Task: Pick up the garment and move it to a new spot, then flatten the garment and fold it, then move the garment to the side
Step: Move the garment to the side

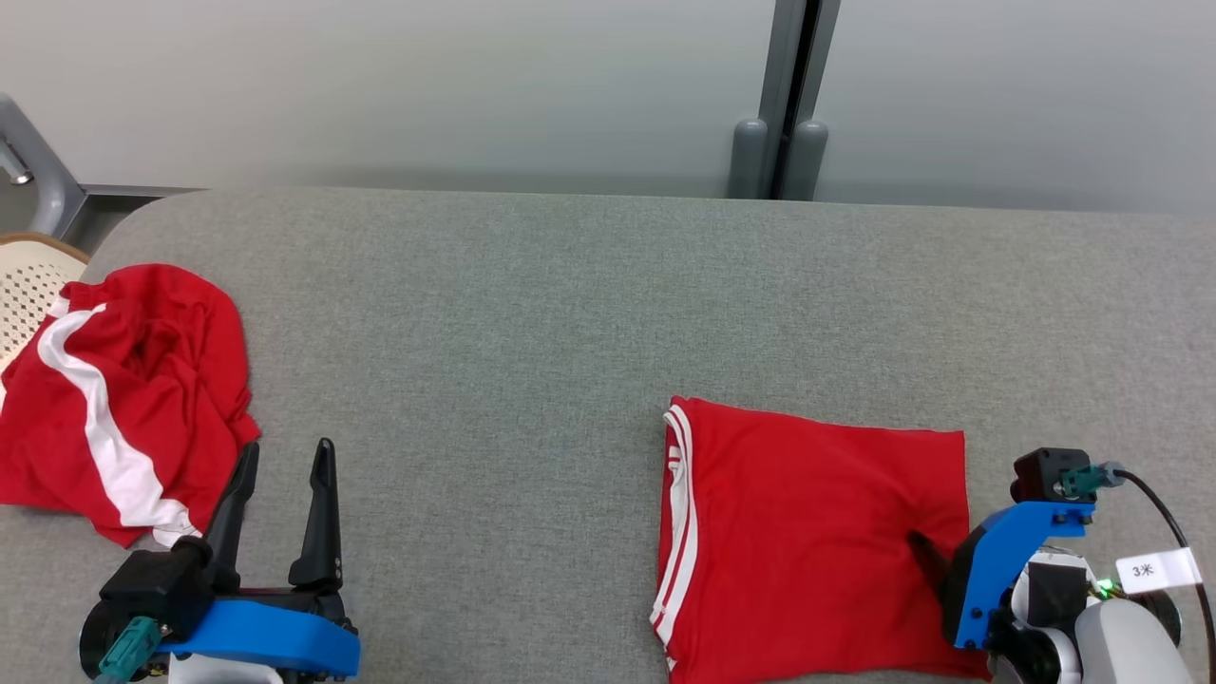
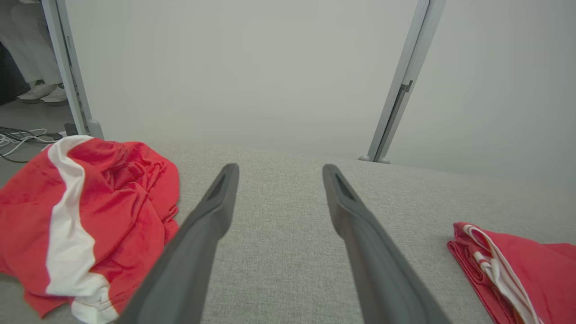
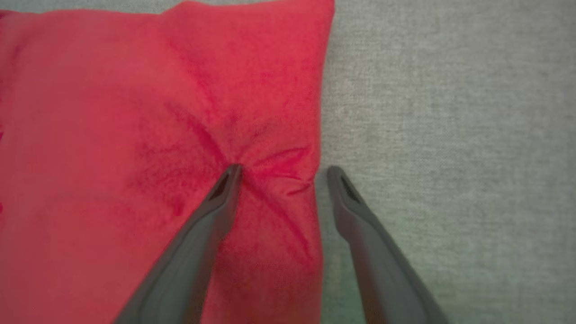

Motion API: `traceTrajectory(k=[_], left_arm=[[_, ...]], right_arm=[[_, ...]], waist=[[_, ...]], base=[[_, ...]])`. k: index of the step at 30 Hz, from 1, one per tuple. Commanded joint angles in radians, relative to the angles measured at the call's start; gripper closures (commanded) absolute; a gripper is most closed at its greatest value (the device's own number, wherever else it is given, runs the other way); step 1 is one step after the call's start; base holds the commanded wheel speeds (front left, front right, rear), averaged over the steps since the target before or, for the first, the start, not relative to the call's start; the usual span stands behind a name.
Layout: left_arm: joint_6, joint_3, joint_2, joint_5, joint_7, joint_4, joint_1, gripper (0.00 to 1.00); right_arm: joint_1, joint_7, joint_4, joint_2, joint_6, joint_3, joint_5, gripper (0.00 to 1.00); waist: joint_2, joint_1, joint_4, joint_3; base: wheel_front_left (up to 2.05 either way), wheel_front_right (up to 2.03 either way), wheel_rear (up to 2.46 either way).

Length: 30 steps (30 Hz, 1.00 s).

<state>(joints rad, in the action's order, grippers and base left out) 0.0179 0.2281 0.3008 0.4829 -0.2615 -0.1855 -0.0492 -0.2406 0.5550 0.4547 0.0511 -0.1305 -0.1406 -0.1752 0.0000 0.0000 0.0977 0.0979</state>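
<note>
At the desk's [image 1: 532, 313] near edge, toward the near-right corner, the right tool [image 3: 283, 168] points down at the folded garment [image 1: 817, 532]. Its fingers are spread wide and pinch nothing. One fingertip [image 3: 231, 173] sits on the red cloth just inside the garment's right edge, and the other [image 3: 335, 175] stands on bare grey desk just beside that edge. Creases fan out from the fingertip on the cloth, so it seems to be pressing in, though the wrist view is too soft to be certain. A white label [image 1: 1157, 570] hangs from the cable on that arm.

The folded garment lies flat as a rough rectangle on the near-right part of the desk. Its white-striped edge [image 1: 676, 532] faces the desk's middle.

Near the near-left corner the left tool [image 1: 288, 446] has its fingers spread with nothing between them, pointing toward the far edge over bare desk. Just beside it, against the left edge, the crumpled garment [image 1: 133, 399] lies in a loose red heap with a broad white stripe across it, well apart from the folded one.

Past the left edge stands a cream perforated chair [image 1: 28, 285]. Beyond the far edge pale wall panels meet at a grey post [image 1: 784, 95]. In the left wrist view, cables [image 2: 18, 137] and a person's white shoes [image 2: 42, 92] are on the floor.
</note>
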Motion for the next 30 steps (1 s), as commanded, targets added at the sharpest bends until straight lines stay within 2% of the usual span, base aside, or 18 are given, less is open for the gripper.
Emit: traceTrajectory(k=[1, 5, 6, 7, 8, 12, 16, 24, 30], left_arm=[[0.002, -0.001, -0.001, -0.001, -0.004, 0.001, -0.014, 0.0], [0.002, -0.006, -0.002, -0.005, -0.004, 0.004, -0.016, 0.0], [0.001, -0.008, -0.002, -0.006, -0.004, 0.005, -0.015, 0.0], [0.0, -0.009, -0.001, -0.007, -0.004, 0.006, -0.014, 0.0], [-0.001, -0.01, -0.001, -0.007, -0.004, 0.008, -0.013, 0.0], [-0.002, -0.014, 0.002, -0.009, -0.004, 0.02, -0.006, 0.0], [-0.007, -0.029, 0.01, -0.017, -0.004, 0.04, 0.01, 0.0], [0.01, -0.056, 0.012, -0.056, -0.004, 0.122, -0.023, 0.0], [0.023, -0.092, 0.013, -0.091, -0.004, 0.176, -0.059, 0.0]], right_arm=[[-0.002, 0.019, 0.02, -0.002, -0.001, 0.011, -0.011, 0.0], [0.012, 0.065, 0.053, -0.009, -0.002, 0.044, -0.018, 0.0], [0.014, 0.071, 0.052, -0.009, -0.002, 0.048, -0.01, 0.51], [0.013, 0.067, 0.044, -0.01, -0.002, 0.055, -0.003, 0.58], [0.012, 0.062, 0.038, -0.009, -0.002, 0.058, 0.001, 1.0], [-0.033, 0.032, -0.01, 0.044, -0.001, 0.104, 0.025, 1.0], [-0.119, 0.01, -0.047, 0.115, 0.0, 0.205, 0.037, 1.0], [-0.375, -0.055, -0.049, 0.327, 0.0, 0.455, 0.002, 1.0], [-0.518, -0.1, -0.015, 0.48, 0.0, 0.539, -0.039, 1.0]], waist=[[0.0, 0.0, 0.003, 0.001], [0.0, 0.0, 0.005, -0.001], [0.0, 0.0, 0.003, -0.002], [0.0, 0.0, 0.002, -0.003], [0.0, 0.0, -0.001, -0.004], [0.0, 0.0, -0.02, 0.006], [0.0, 0.0, -0.07, 0.034], [0.0, 0.0, -0.186, 0.148], [0.0, 0.0, -0.264, 0.246]], base=[[0.0, 0.0, 0.0], [0.0, 0.0, 0.0], [0.0, 0.0, 0.0], [0.0, 0.0, 0.0], [0.0, 0.0, 0.0], [0.0, 0.0, 0.0], [0.0, 0.0, 0.0], [0.0, 0.0, 0.0], [0.0, 0.0, 0.0]])
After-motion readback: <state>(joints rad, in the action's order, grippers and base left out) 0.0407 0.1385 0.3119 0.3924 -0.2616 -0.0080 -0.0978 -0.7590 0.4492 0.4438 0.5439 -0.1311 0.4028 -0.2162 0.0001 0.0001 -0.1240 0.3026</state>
